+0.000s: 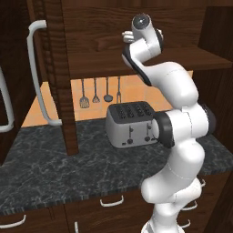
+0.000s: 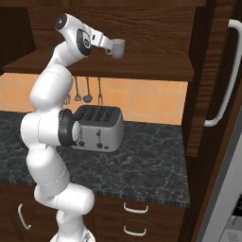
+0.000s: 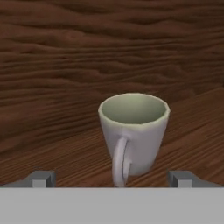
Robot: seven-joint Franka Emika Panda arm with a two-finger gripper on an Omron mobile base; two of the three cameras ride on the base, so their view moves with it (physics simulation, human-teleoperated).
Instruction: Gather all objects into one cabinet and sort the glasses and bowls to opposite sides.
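Grey mug [image 3: 133, 133], one, upright on cabinet shelf [image 2: 142, 71].

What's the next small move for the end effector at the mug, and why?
Probably ease straight forward a little, then close. In the hand view the grey mug stands upright on the cabinet shelf, handle facing the camera, centred between the two fingertips, which are spread wide and not touching it. The right base view shows the end effector right at the mug.
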